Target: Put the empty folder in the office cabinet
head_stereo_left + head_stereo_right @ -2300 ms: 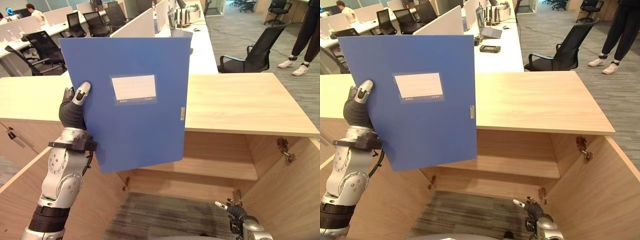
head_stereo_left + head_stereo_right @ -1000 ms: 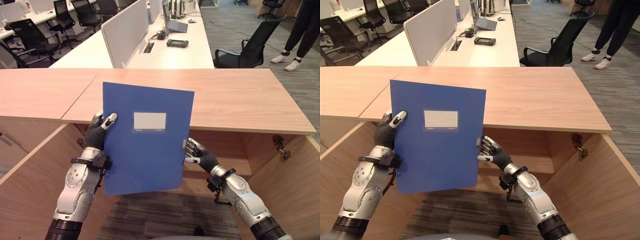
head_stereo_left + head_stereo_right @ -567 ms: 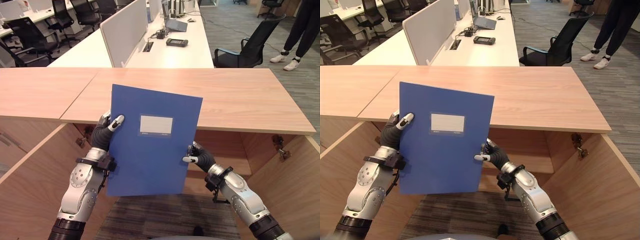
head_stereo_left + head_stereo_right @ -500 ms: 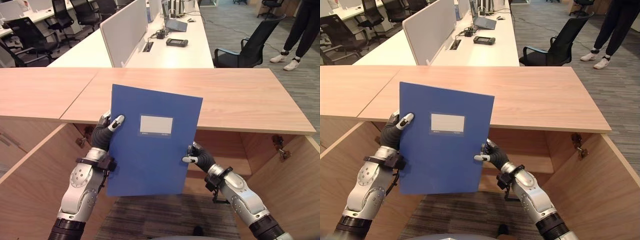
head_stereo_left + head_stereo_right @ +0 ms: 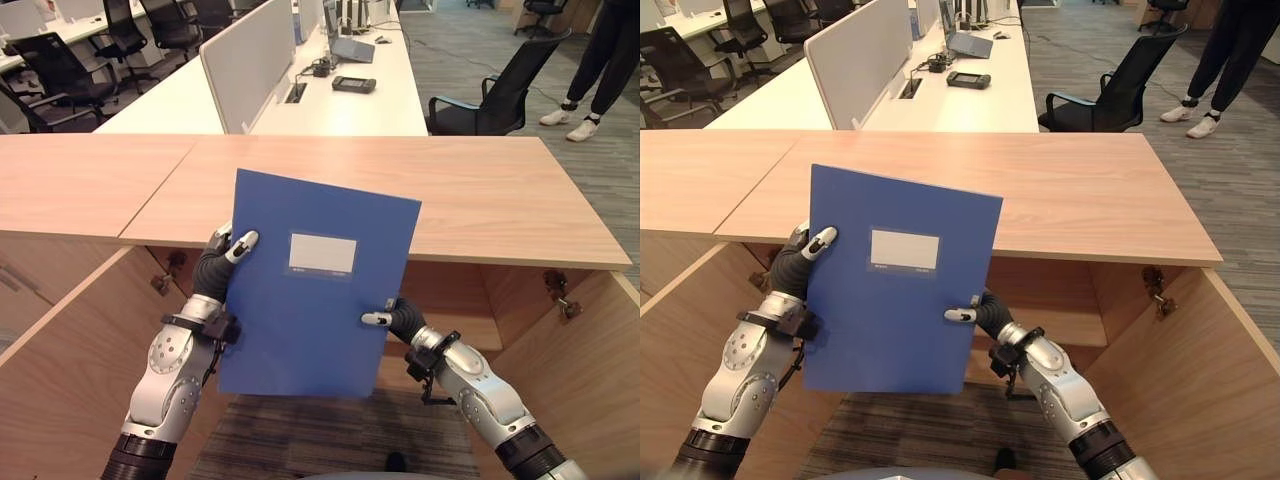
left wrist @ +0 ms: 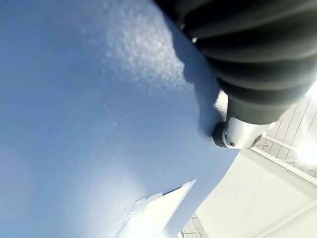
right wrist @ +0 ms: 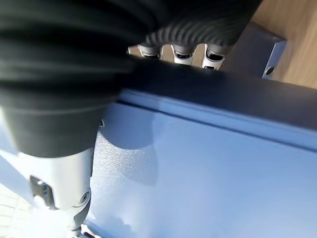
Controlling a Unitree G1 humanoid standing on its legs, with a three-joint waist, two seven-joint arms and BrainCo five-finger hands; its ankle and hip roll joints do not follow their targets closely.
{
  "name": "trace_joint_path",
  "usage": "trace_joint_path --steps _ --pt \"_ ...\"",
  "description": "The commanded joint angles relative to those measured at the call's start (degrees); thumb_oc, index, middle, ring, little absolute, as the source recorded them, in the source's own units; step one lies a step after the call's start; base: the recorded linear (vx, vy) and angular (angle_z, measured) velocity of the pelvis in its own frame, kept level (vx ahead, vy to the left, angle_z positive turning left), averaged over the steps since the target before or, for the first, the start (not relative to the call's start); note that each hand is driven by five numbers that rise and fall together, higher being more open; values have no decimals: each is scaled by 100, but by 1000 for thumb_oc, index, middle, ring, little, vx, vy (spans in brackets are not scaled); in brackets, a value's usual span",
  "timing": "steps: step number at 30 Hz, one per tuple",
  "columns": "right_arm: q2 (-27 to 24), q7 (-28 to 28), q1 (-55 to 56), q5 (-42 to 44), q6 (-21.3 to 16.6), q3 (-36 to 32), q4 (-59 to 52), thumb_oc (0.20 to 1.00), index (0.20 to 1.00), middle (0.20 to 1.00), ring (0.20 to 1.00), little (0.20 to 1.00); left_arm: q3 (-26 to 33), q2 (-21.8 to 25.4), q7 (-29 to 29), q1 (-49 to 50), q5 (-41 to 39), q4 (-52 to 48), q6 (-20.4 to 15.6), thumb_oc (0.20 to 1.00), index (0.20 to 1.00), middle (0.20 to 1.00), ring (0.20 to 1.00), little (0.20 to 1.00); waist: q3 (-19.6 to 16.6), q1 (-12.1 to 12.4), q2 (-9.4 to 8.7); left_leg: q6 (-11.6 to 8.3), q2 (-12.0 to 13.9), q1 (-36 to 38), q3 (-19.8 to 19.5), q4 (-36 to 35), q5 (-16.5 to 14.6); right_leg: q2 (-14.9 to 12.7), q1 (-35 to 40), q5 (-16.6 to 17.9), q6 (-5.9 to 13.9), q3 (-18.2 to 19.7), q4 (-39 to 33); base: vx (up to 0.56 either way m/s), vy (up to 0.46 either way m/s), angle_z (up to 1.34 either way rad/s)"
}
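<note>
I have the blue folder (image 5: 315,285) held up in front of the open cabinet (image 5: 560,360), upright with its face toward me and leaning a little to the right; its upper part covers the near edge of the wooden cabinet top (image 5: 480,195), and its lower edge hangs above the carpeted floor (image 5: 300,440) between the two swung-out doors; a pale label pocket (image 5: 322,254) sits on the upper half of the cover.

My left hand (image 5: 222,262) grips the folder's left edge, thumb laid on the front face near the label and the other fingers hidden behind the cover; in the left wrist view the thumb (image 6: 237,134) presses onto the blue surface, so I count it as clamped on the folder. My right hand (image 5: 398,320) takes the right edge lower down; its thumb tip rests on the front face; in the right wrist view the silver fingers (image 7: 183,53) curl over the folder's dark edge, but that hand is not yet pinching the folder.

Inside the cabinet, the shelf (image 5: 450,345) shows to the right of the folder, behind my right forearm; the right door (image 5: 590,380) stands open with a hinge (image 5: 558,292) at its upper inner corner; the left door (image 5: 70,340) stands open on the other side.

Beyond the cabinet top lie white desks (image 5: 340,100) with a divider panel (image 5: 245,55), a black office chair (image 5: 500,95) to the right, and a person's legs (image 5: 600,60) at the far right corner of the room.
</note>
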Motion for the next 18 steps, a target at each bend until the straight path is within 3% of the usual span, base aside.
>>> trace_joint_path --steps 1,10,11,12,18 --pt "438 338 -661 788 32 597 -189 1000 1000 1000 1000 1000 -426 115 -236 -772 -106 -296 -258 200 200 200 200 200 -99 -73 -239 -11 -60 -223 253 71 -46 -249 557 -934 336 44 195 0 0 0" --pt "287 540 -878 1609 242 1033 -377 1000 1000 1000 1000 1000 -726 166 -377 -962 -357 -458 -227 200 200 200 200 200 -90 -15 -287 -21 -66 -231 241 71 -34 -249 552 -940 357 32 236 0 0 0" --pt "293 560 -847 1643 266 1045 -399 413 413 413 413 413 -720 150 -380 -946 -372 -481 -226 200 200 200 200 200 -92 -10 -292 -17 -68 -227 237 71 -36 -248 547 -937 358 27 240 0 0 0" --pt "310 568 -829 1665 281 1058 -402 200 200 200 200 200 -718 140 -378 -945 -394 -488 -227 200 200 200 200 200 -93 -7 -297 -17 -67 -226 235 71 -39 -248 546 -936 360 24 241 0 0 0" --pt "350 616 -739 1692 312 1050 -442 200 200 200 200 200 -631 25 -344 -893 -432 -488 -250 200 200 200 200 200 -111 -1 -304 -8 -71 -215 234 71 -51 -247 549 -949 351 25 257 0 0 0"
